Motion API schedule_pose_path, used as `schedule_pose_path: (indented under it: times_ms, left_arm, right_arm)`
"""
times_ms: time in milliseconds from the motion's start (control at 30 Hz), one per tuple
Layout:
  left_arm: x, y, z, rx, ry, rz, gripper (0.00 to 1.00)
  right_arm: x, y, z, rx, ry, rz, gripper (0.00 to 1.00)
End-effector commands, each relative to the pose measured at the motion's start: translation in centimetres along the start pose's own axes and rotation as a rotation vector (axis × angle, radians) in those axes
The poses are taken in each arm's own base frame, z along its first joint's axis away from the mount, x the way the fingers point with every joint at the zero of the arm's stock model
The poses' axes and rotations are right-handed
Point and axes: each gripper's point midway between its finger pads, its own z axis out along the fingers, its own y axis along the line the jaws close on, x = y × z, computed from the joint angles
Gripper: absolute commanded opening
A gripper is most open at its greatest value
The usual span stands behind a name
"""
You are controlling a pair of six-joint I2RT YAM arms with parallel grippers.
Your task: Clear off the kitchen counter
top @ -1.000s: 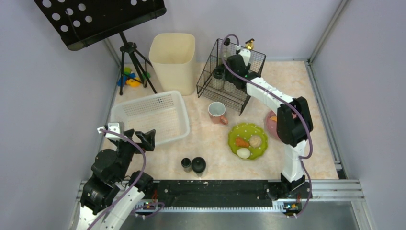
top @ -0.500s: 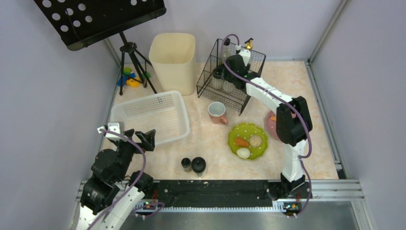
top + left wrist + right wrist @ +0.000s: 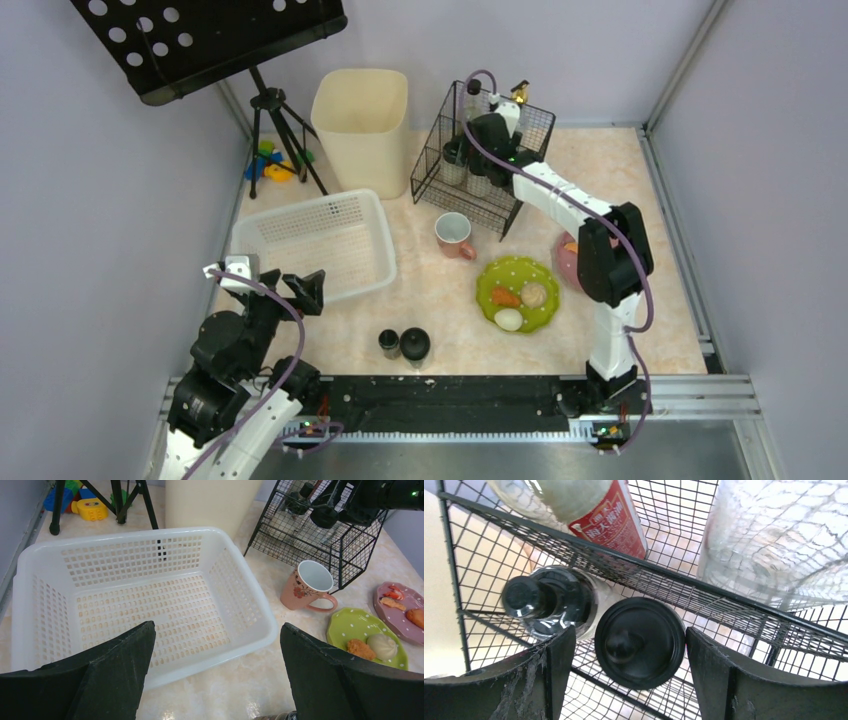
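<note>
So the kitchen counter (image 3: 440,300) is that big pinkish marble slab filling the middle of the overhead view, and there's plenty left on it. The tall cream bin (image 3: 360,125) stands at the back, upper middle. Lower left of it is the white basket (image 3: 320,250), empty, probably where the loose stuff is meant to go.

The left gripper (image 3: 217,627) hovers over the basket's near edge, jaws wide with nothing between them. Looks parked to me, keeping clear.

The wire rack (image 3: 432,160) is upper centre, with bottles stood inside. The right gripper (image 3: 626,645) reaches down into it, its jaws spread either side of a black-lidded jar (image 3: 640,642), not squeezing it. My guess is it's setting the jar next to a dark-capped bottle (image 3: 544,602), so the bottles end up together.

Right of centre, a green plate (image 3: 500,272) holds food. A mug (image 3: 453,235) is just in front of the rack, and two black shakers (image 3: 414,344) wait at bottom centre.
</note>
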Motion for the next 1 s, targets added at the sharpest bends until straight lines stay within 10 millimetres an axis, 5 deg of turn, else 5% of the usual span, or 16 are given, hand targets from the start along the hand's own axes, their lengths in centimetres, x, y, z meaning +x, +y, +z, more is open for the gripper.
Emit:
schedule_pose_path:
  times_ms: [0,367,567,967]
  left_arm:
    - [-0.8,-0.3,0.3,0.009,-0.033,-0.008,0.99]
    - [-0.7,-0.3,0.4,0.005,-0.026,-0.006,0.99]
    - [-0.7,-0.2,0.4,0.000,-0.027,-0.005,0.99]
    - [-0.6,-0.1,0.6,-0.007,-0.020,-0.002,0.99]
  right_arm:
    - [-5.7,3.8,-5.1,-0.116,-0.123,0.020,0.79]
    - [-8.3,3.9,-13.3,-0.152,-0.241,-0.036,0.80]
    - [-4.9,4.5,-17.6,-0.329,-0.176,-0.113,0.80]
    - [6.9,6.4,-28.8,-0.836,-0.010,-0.448,0.83]
